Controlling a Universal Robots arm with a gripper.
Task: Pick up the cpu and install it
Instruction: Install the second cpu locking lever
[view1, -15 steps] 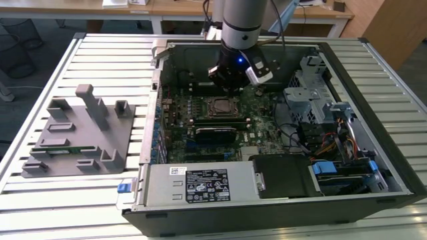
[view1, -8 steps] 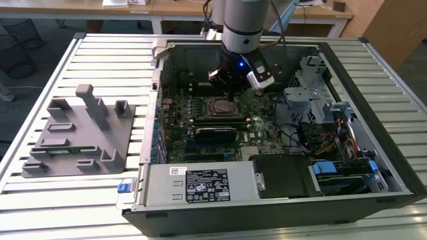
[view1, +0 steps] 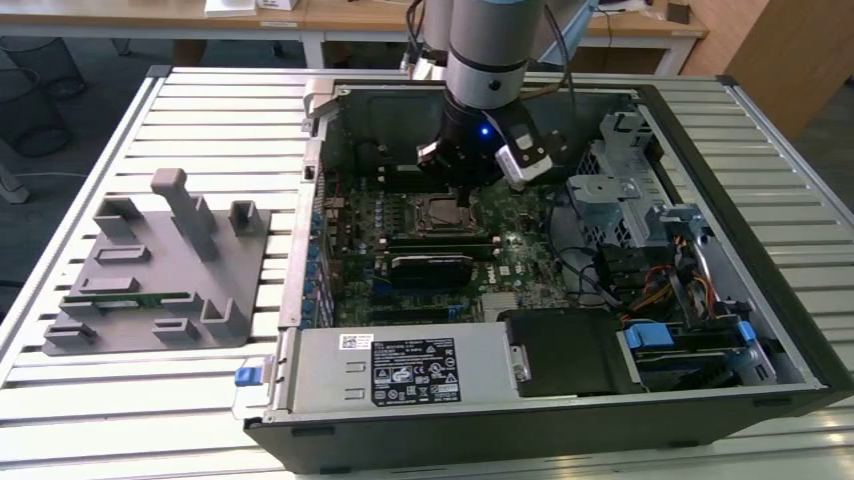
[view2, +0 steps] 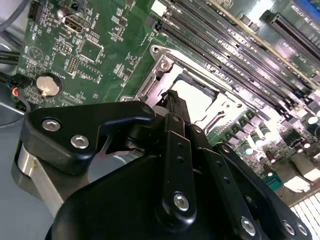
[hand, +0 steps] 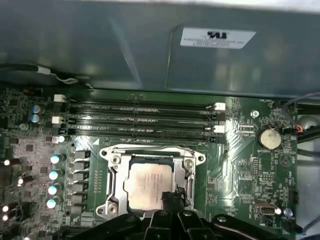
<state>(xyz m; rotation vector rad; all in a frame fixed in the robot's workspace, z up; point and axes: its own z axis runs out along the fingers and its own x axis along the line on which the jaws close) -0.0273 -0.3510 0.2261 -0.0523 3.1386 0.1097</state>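
CPU install, as I see it from here. Largest first: the PC case (view1: 747, 200) lies open on the slatted table (view1: 80, 420), and the arm (view1: 491, 50) reaches down into it over the motherboard (view1: 534, 235). On the exterior view's left a grey fixture tray (view1: 154, 270) sits well apart from the case, with a green memory stick (view1: 127, 297) lying in it.

In the first wrist view the socket frame (hand: 112, 172) stands just below the empty memory slots (hand: 140, 120), and the cpu (hand: 147, 184) lies flat inside it, silvery top up. It looks seated, or near enough.

The gripper (hand: 168, 197) hangs directly over the socket, tips touching or just above one edge of the chip. Whether it's gripping, I cannot tell; the fingers look close together, holding nothing I can make out.

My read: placement step, at its very end. Next calls for confirming the chip sits square in the frame.
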